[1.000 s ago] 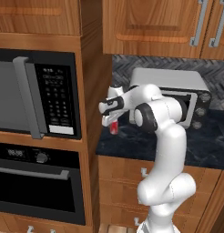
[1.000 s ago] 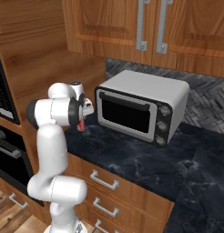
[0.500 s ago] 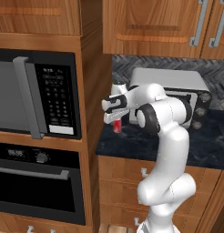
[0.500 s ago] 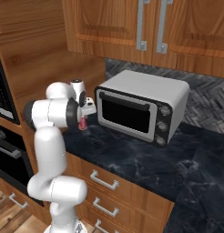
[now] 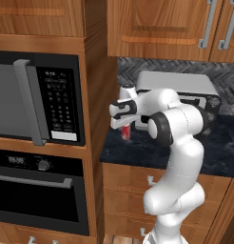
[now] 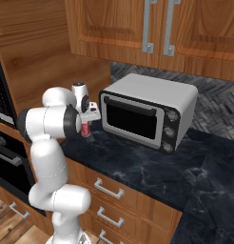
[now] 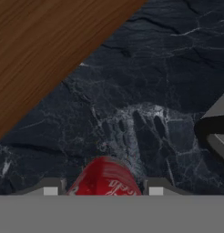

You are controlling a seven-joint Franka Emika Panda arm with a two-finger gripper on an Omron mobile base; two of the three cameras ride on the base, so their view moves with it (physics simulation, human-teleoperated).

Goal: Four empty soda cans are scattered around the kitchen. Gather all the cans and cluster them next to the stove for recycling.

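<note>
My gripper [image 5: 124,127] is shut on a bright red soda can [image 5: 125,133], holding it upright a little above the black marbled counter [image 5: 138,147] beside the tall wood cabinet side. From the right, the soda can [image 6: 85,129] hangs under the gripper [image 6: 87,124], just left of the toaster oven. In the hand view the can's red body [image 7: 104,178] sits between the two fingertips [image 7: 50,187] of the gripper [image 7: 103,189], with the pale marbling of the counter [image 7: 150,91] below. The stove is out of view.
A silver toaster oven [image 6: 147,112] stands on the counter right of the can, its corner [image 7: 216,132] close by. A black microwave [image 5: 38,100] and wall oven [image 5: 38,190] fill the tall cabinet at left. Upper cabinets [image 6: 152,28] hang overhead.
The hand and the can it holds have shifted slightly to the right, away from the wood cabinet side. The grip is unchanged.
</note>
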